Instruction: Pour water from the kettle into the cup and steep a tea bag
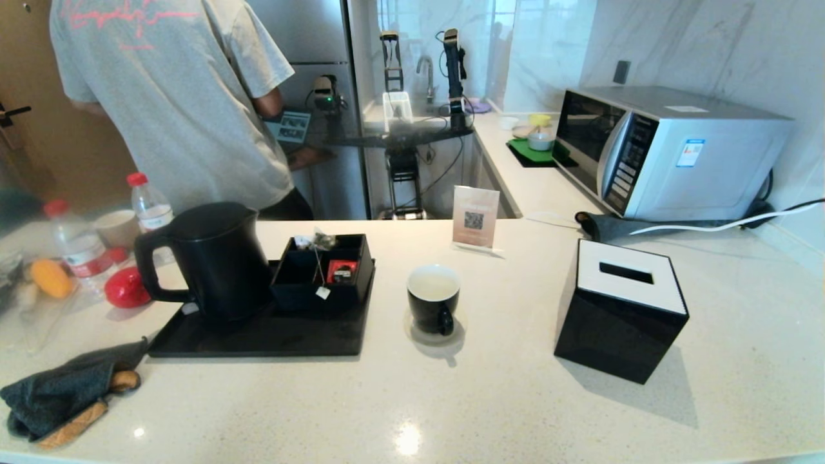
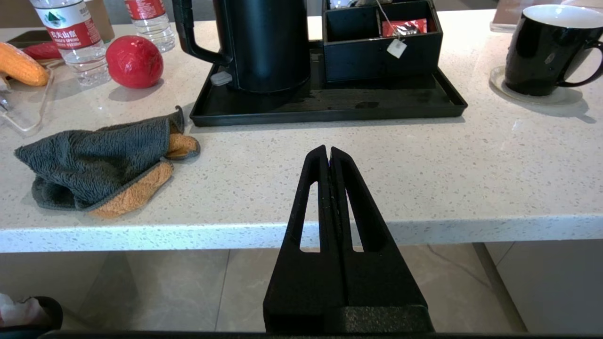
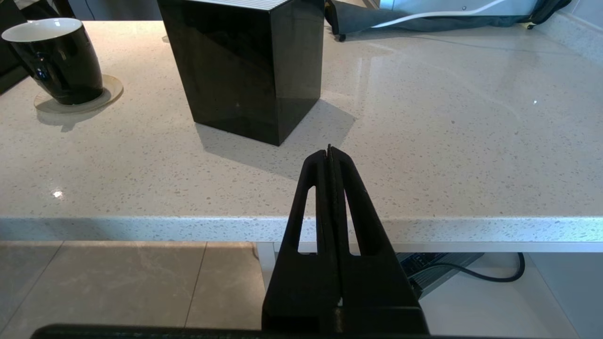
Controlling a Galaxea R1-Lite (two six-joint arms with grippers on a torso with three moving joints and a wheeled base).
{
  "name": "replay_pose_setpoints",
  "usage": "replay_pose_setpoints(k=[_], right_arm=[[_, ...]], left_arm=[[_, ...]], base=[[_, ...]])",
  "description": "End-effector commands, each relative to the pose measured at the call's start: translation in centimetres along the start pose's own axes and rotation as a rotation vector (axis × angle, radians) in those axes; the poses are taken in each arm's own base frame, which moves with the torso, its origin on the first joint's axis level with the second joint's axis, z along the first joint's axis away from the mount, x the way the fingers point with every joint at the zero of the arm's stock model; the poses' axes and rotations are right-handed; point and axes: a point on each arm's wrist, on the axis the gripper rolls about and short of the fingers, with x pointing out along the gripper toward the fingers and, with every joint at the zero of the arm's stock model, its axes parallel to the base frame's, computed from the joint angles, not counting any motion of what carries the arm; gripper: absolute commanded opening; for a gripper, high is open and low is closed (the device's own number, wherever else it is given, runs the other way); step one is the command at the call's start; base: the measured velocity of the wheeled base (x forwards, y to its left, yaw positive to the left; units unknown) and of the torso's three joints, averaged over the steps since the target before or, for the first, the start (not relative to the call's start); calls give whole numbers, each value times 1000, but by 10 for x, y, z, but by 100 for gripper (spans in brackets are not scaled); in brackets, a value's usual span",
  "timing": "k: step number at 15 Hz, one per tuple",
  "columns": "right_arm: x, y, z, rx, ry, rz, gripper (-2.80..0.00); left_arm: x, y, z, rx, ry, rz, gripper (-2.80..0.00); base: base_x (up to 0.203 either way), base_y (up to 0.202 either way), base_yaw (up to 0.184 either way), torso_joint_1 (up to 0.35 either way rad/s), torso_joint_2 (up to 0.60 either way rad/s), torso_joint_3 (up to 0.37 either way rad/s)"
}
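The matte black kettle (image 1: pixel 213 261) (image 2: pixel 268 42) stands upright on the left of a black tray (image 1: pixel 258 341), handle to the left. The tea bag (image 1: pixel 322 241) lies in a black organiser box (image 1: pixel 303 293) beside it, its tag (image 1: pixel 322 292) (image 2: pixel 397 48) hanging over the front wall. The black cup (image 1: pixel 433 306) (image 2: pixel 541 52) (image 3: pixel 59 61) sits on a coaster right of the tray, its inside pale. I cannot tell whether there is water in it. My left gripper (image 2: pixel 328 149) and right gripper (image 3: pixel 329 149) are shut and empty, at the counter's front edge, out of the head view.
A black tissue box (image 1: pixel 622 309) (image 3: pixel 245 66) stands right of the cup. A grey and orange cloth (image 1: pixel 58 393) (image 2: pixel 103 165) lies at the front left. Water bottles (image 1: pixel 149 206), a red ball (image 1: pixel 127 287), a microwave (image 1: pixel 670 151) and a person (image 1: pixel 174 96) are behind.
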Motion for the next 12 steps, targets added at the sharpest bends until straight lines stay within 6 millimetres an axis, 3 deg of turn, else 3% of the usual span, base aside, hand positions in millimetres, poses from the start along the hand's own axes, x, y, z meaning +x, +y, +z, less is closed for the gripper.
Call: replay_pose_setpoints(k=[1,12], right_arm=[[0,0,0,0,1,0,-280],[0,0,0,1,1,0,-280]], left_arm=[[0,0,0,0,-1,0,-280],[0,0,0,0,-1,0,-280]], base=[[0,0,0,0,0,0],[0,0,0,0,0,0]])
